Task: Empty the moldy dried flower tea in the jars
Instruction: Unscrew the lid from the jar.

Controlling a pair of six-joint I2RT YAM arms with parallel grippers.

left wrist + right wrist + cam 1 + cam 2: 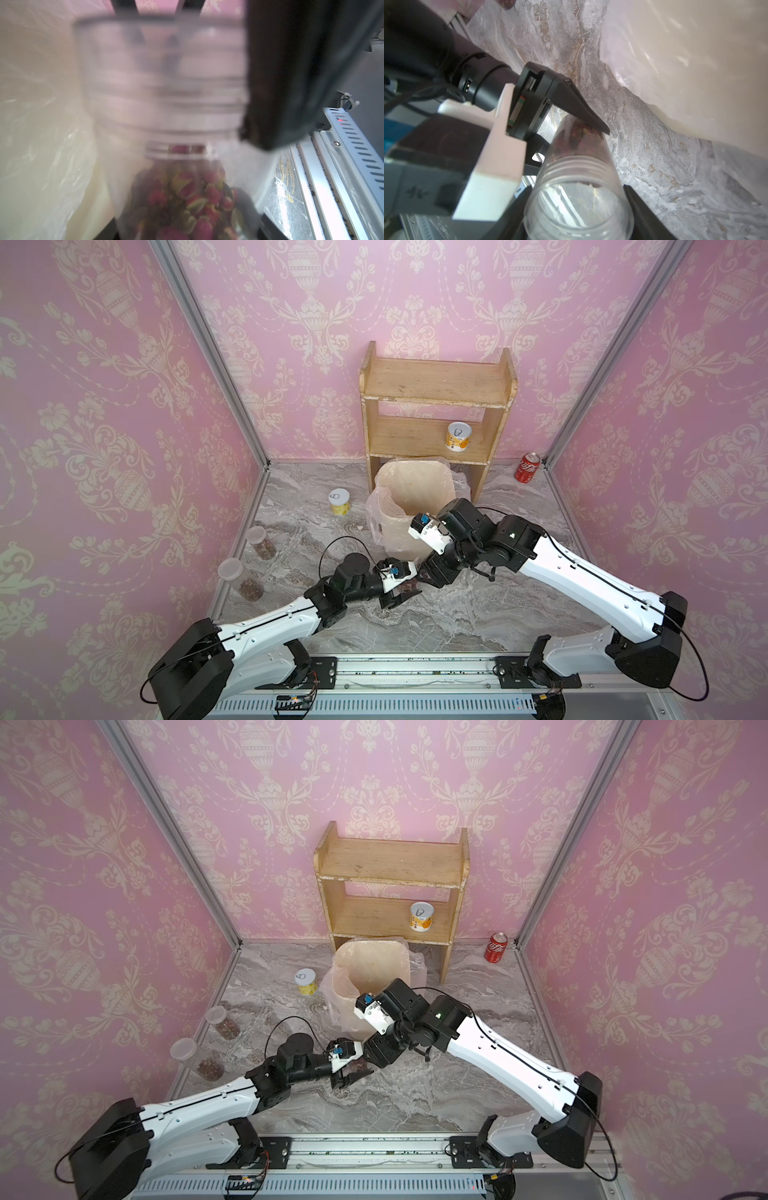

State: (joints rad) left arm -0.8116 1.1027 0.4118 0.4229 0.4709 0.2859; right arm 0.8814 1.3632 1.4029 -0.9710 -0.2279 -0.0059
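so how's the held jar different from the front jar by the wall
Both jars are lidded. The held jar lies tilted in the left hand; the wall jar stands upright, untouched. Both are clear with tea at the bottom.

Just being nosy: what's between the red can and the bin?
The wooden shelf's side panel, standing on the floor between the red can and the bag-lined bin; both top views show it.

Red can point(528, 467), far right corner of table point(415, 626): white brand script down the side, too small to read for sure. Shelf tin point(458, 437): yellow band with dark marks, illegible. Second tin point(340, 502), toward the table's far left corner: yellow band, nothing legible. Wrist views: no readable text.
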